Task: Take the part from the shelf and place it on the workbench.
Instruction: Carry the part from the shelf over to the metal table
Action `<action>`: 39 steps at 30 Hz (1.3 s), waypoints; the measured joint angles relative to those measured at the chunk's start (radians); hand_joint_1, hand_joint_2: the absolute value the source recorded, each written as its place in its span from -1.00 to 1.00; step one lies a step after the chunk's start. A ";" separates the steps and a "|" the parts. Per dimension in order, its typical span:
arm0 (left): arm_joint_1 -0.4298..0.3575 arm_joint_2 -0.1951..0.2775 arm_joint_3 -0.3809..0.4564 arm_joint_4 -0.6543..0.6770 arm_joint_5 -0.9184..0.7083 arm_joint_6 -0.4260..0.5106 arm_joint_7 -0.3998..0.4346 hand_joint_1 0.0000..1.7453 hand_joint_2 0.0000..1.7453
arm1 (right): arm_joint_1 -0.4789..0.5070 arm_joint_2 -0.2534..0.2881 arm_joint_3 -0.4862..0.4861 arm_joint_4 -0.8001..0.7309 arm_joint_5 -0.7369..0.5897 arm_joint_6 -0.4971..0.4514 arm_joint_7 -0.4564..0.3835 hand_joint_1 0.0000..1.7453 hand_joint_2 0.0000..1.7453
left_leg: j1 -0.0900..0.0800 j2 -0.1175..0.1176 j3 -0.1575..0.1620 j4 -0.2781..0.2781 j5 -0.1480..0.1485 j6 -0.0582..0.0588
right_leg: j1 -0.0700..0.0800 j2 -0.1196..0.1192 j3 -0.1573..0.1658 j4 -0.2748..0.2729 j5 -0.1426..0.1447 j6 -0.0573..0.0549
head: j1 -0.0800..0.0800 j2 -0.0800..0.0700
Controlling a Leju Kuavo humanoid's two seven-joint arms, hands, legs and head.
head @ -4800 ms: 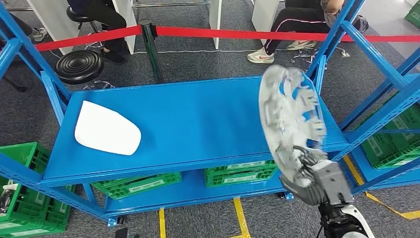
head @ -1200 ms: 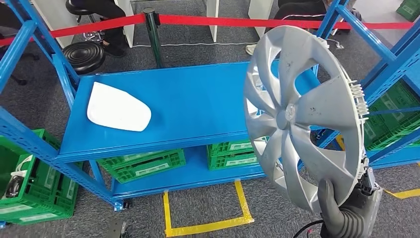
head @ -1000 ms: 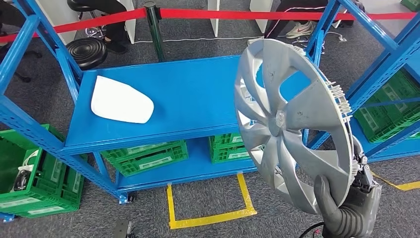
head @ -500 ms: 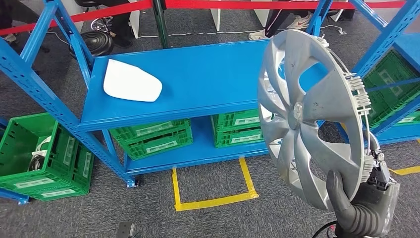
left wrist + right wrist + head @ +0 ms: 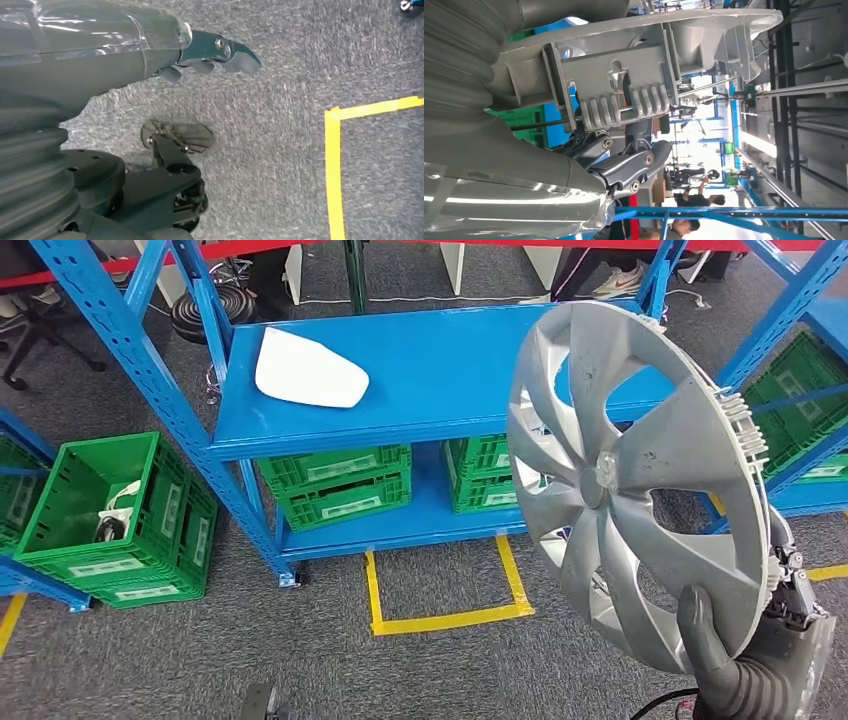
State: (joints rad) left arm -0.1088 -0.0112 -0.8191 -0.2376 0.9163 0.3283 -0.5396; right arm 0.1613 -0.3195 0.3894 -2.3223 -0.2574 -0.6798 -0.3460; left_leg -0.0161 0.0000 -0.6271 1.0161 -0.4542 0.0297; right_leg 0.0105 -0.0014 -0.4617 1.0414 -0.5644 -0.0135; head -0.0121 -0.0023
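Big blue shelf [image 5: 440, 390] across the back, standing on grey carpet floor [image 5: 150, 660] with a yellow tape square [image 5: 450, 585] marked out in front of it. Silver hubcap [image 5: 630, 480] up in the foreground at the right, off the shelf, held upright with its spoked face toward the head camera, overlapping the shelf's right end in that view. Gripped at the lower rim by the right hand [image 5: 745, 665], thick grey thumb pressed on the front face and darker fingers [image 5: 624, 167] tucked behind against the ribbed clips on the back, as seen from the right wrist. Green crates: one on the floor left of the shelf [image 5: 110, 510] with something small and dark inside, too small to make out, and more [image 5: 335, 480] on the shelf's lower level. White curved panel [image 5: 308, 370] lying flat on the upper shelf level toward the left, well apart from the hubcap. Left hand [image 5: 200, 55] hanging over the carpet, holding nothing, fingers loosely curled rather than spread, tips apart from the floor.
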 joint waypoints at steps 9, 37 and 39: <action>0.002 -0.008 -0.016 0.001 -0.018 0.046 -0.006 -1.00 1.00 | -0.012 -0.010 -0.025 -0.015 -0.013 0.001 0.001 1.00 1.00 | 0.014 -0.002 -0.075 0.208 -0.174 -0.041 | 0.009 -0.011 -0.036 -0.106 0.071 -0.020 | 0.001 0.000; -0.040 -0.021 -0.059 0.001 -0.091 0.362 -0.080 -1.00 1.00 | -0.046 -0.011 -0.039 -0.046 -0.010 -0.006 0.021 1.00 1.00 | 0.022 -0.001 0.057 -0.010 -0.051 0.000 | -0.018 -0.005 -0.191 0.239 -0.023 0.054 | 0.008 0.000; -0.048 -0.022 -0.059 0.004 -0.097 0.366 -0.097 -1.00 1.00 | -0.050 -0.011 -0.039 -0.046 -0.012 -0.006 0.021 1.00 1.00 | 0.022 -0.002 0.045 -0.010 -0.039 -0.004 | -0.018 -0.004 -0.119 0.138 0.005 0.047 | 0.009 0.000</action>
State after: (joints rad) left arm -0.1568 -0.0334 -0.8782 -0.2332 0.8188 0.6944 -0.6363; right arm 0.1110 -0.3305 0.3507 -2.3685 -0.2690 -0.6862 -0.3254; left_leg 0.0057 -0.0022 -0.5820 1.0058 -0.4929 0.0256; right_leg -0.0072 -0.0049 -0.5807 1.1794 -0.5591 0.0335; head -0.0033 -0.0023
